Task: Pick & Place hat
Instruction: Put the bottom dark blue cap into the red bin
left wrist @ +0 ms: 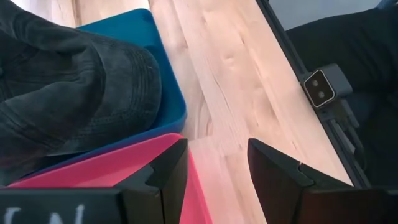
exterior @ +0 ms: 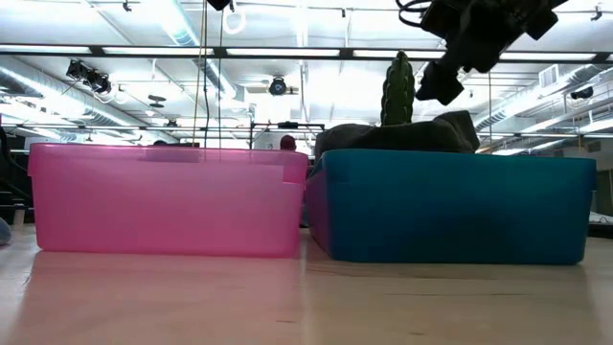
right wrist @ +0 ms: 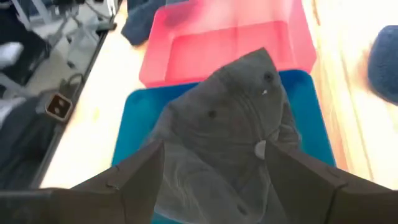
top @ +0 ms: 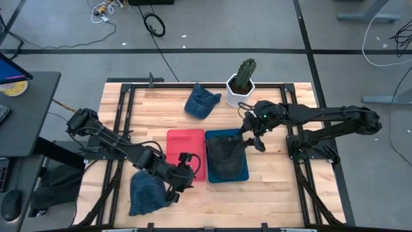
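The dark gray hat (top: 225,154) lies in the blue bin (top: 243,175) (next to the pink bin (top: 185,138)). The right gripper (top: 252,133) hangs over it, fingers wide open, holding nothing. The left gripper (top: 188,173) is open too, empty.

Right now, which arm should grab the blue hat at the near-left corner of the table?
Left. Its hand is open right beside that blue hat, next to the pink bin. The right hand is open over the dark hat in the blue bin, across the table.
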### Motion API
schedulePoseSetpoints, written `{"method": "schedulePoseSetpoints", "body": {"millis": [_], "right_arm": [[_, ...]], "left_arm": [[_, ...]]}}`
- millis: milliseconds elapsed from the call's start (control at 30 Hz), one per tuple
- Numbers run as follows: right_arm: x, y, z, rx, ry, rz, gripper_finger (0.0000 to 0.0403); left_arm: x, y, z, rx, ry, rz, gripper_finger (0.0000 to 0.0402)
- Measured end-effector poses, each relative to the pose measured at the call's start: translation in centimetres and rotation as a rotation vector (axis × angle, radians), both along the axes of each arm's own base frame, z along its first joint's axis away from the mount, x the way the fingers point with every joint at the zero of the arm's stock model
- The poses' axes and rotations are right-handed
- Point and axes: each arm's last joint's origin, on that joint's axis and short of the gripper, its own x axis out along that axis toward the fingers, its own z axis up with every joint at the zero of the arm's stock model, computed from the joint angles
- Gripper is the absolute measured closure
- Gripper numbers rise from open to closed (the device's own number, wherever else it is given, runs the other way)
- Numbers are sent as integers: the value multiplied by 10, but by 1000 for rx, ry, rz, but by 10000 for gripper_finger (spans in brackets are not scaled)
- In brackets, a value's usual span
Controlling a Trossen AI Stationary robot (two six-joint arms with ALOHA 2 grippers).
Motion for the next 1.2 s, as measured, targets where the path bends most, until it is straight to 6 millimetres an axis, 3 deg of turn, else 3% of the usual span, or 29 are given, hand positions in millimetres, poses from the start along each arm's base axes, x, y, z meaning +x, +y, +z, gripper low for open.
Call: {"method": "schedulePoseSetpoints", "body": {"millis": [300, 467, 633, 767, 867, 1200], "right_arm": [[4, -2, 7, 58, -60, -62, 121], [-4, -13, 32, 80, -103, -154, 121], [-17, -11, 45, -37, -186, -73, 121], [-37, -1, 61, -111, -385, -17, 121], [-58, 8, 61, -138, -573, 11, 121], [-140, 20, 28, -237, -938, -82, 121]], "left_arm": [[1, 2, 0, 0, -2, 7, 232], [1, 2, 0, 0, -1, 7, 232], [1, 2, 0, 0, -1, 7, 232], [1, 2, 0, 1, 3, 8, 232], [0, 2, -1, -2, 17, 14, 232], [-1, 2, -2, -4, 35, 22, 232]]}}
